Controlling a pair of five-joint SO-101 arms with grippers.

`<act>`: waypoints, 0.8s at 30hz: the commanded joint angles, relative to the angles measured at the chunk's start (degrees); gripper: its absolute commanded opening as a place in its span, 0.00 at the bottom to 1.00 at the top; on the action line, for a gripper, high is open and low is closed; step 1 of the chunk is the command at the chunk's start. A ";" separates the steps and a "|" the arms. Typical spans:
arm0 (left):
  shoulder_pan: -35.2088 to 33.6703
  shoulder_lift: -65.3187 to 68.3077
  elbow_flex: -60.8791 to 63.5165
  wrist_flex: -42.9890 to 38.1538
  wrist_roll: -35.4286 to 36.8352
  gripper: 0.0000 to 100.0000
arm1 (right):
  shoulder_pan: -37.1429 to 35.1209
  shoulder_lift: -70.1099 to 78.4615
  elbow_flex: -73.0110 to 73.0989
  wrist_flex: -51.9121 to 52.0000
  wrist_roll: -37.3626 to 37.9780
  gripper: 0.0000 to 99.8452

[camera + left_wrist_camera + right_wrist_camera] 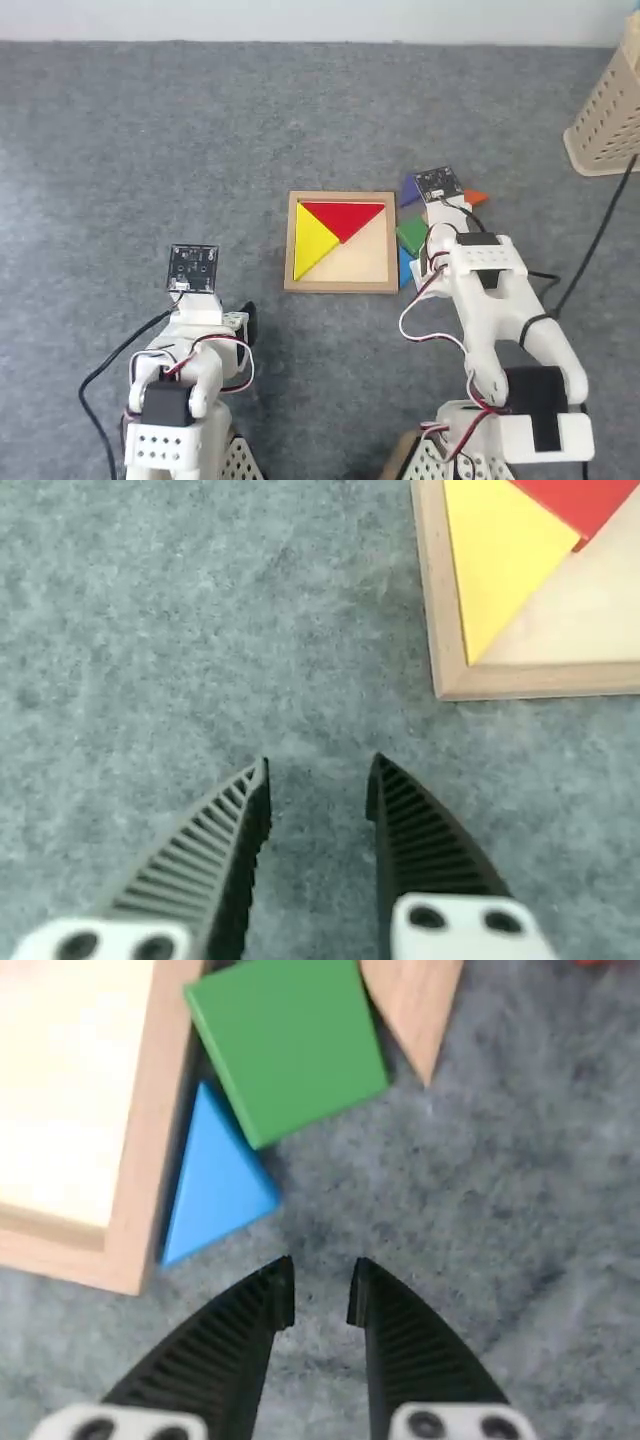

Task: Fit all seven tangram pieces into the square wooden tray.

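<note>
The square wooden tray lies near the middle of the high view, pale wood with a raised rim and partly filled. A large yellow triangle sits flat against its 9 o'clock wall, and a large red triangle lies along its 12 o'clock wall, the two meeting edge to edge. The rest of the tray floor is bare wood. Other pieces lie loose on the grey carpet just outside the 3 o'clock rim. A green square is turned at an angle, a blue triangle touches the rim, and a plain wood-coloured triangle is beside the green one. A dark blue piece and an orange piece lie toward 2 o'clock of the tray. The right gripper hovers over the carpet close to the blue triangle, its fingers slightly parted and holding nothing. The left gripper is low over bare carpet at about 7 o'clock of the tray, fingers apart and holding nothing. A beige slotted basket stands far off at 2 o'clock
</note>
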 commanded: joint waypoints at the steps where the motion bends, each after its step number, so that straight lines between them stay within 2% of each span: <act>1: -0.26 -1.14 -0.13 -0.35 0.35 0.15 | 2.15 -3.03 -8.97 5.41 1.67 0.10; 5: -0.26 -1.14 -0.13 -0.35 0.35 0.15 | 2.77 -0.75 -23.91 15.96 1.76 0.13; 9: -0.26 -1.14 -0.13 -0.35 0.35 0.15 | 2.07 9.01 -40.00 25.45 1.85 0.18; 15: -0.26 -1.14 -0.13 -0.35 0.35 0.15 | 3.65 26.33 -57.32 26.77 3.34 0.16; 24: -0.26 -1.14 -0.13 -0.35 0.35 0.15 | 4.62 41.80 -74.29 31.16 23.38 0.16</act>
